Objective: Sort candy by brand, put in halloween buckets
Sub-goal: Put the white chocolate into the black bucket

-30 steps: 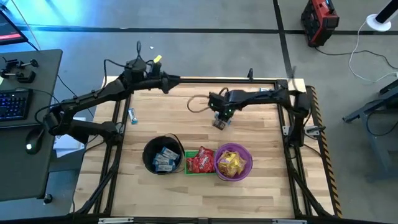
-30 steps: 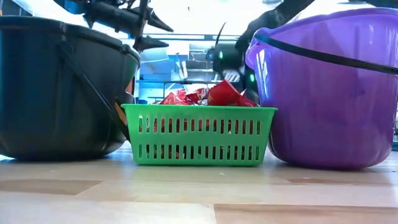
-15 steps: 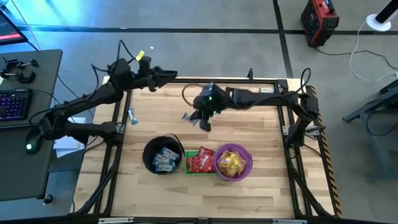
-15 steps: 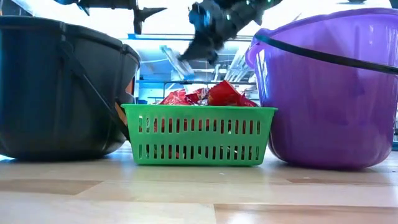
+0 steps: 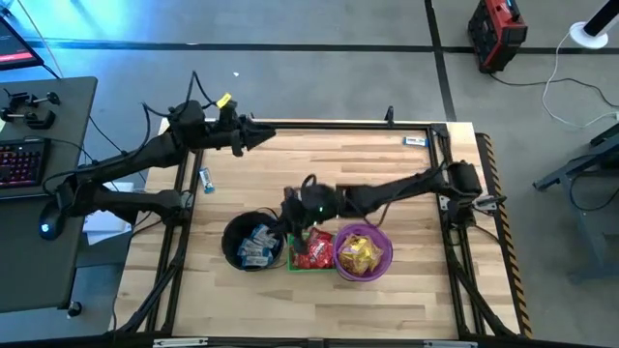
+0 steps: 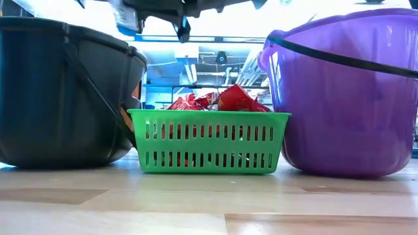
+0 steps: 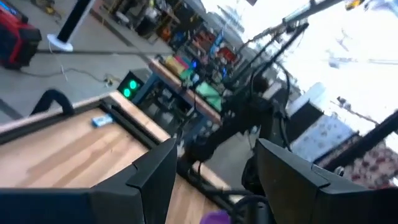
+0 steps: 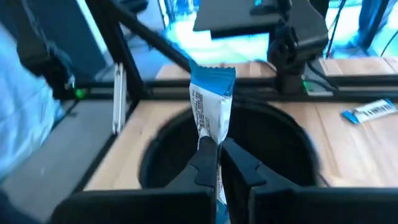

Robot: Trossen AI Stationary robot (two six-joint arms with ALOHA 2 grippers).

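**Kid:** What is the right gripper [image 8: 217, 163] holding?

**Helper:** A blue-and-white candy [image 8: 210, 102]. The two fingers are pinched tight around its middle, and one end sticks up past the tips. It hangs right over the black pail [image 8: 230, 146], a little above the rim.

**Kid:** Is that the right bucket?

**Helper:** I think so. From above, the black pail [image 5: 253, 241] already has blue-and-white candy in it. The green basket [image 6: 208, 141] has red ones, and the purple bucket [image 5: 364, 251] has yellow ones.

**Kid:** Is the candy heavy?

**Helper:** It looks very light. The wrapper looks thin and crinkly, and probably a bit slippery. It stands up straight past the fingers, so the bar inside must be fairly stiff. A pinch near the middle works, and it's safer than holding it by one end.

**Kid:** Could it break?

**Helper:** I don't think a short drop into the pail would hurt it. It only has to land inside and not bounce off the rim.

**Kid:** What about the left gripper [image 7: 214, 171]?

**Helper:** It waits up high over the back left of the table [image 5: 406, 179]. Its fingers are spread apart and hold nothing.

**Kid:** Any candy left?

**Helper:** Yes. One blue-and-white piece [image 5: 416, 141] lies at the back right edge. Another piece [image 5: 205, 178] lies by the left frame rail.
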